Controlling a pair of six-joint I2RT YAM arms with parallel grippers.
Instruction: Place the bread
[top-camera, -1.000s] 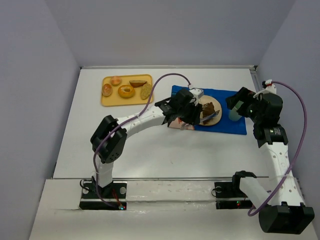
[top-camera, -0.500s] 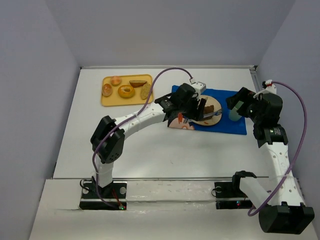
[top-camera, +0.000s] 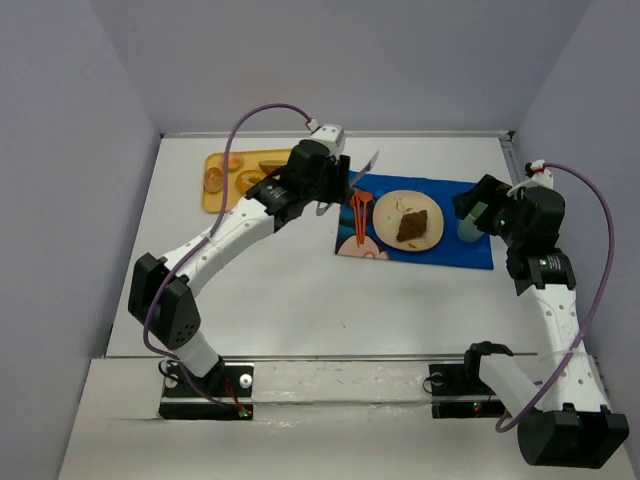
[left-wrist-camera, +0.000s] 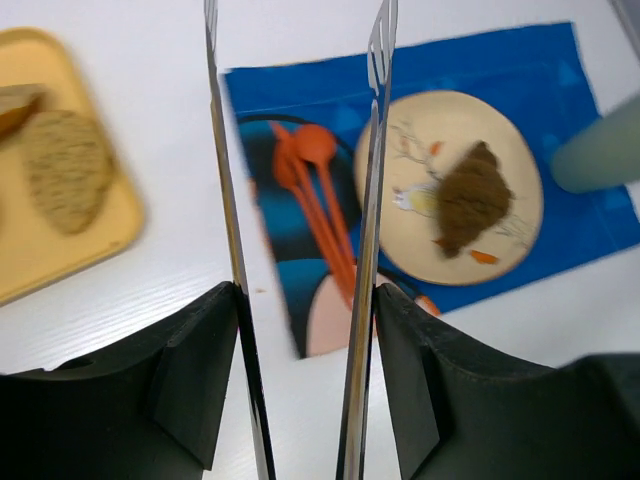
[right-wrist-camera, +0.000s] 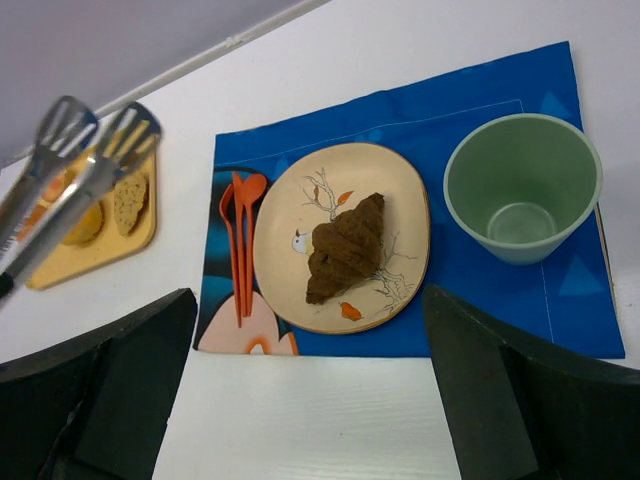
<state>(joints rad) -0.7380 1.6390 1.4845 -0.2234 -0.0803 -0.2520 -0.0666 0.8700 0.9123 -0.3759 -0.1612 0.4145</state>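
A dark brown bread (top-camera: 411, 224) lies on the cream plate (top-camera: 385, 212) on the blue placemat (top-camera: 465, 255). It also shows in the left wrist view (left-wrist-camera: 472, 197) and the right wrist view (right-wrist-camera: 347, 245). My left gripper (top-camera: 318, 178) is shut on metal tongs (top-camera: 363, 166). The tongs (left-wrist-camera: 375, 150) are spread open and empty, above the mat's left edge, between the plate and the yellow tray (top-camera: 212, 202). My right gripper (top-camera: 478, 210) is open and empty, above the mat's right end.
The tray holds several other breads, one of them a flat slice (left-wrist-camera: 62, 170). Orange cutlery (top-camera: 359, 215) lies left of the plate. A green cup (top-camera: 467, 229) stands right of the plate. Grey walls stand close on both sides.
My left arm has drawn back from the plate, left and toward the tray. The tongs have let go of the bread, which now lies on the plate. The right arm has not moved.
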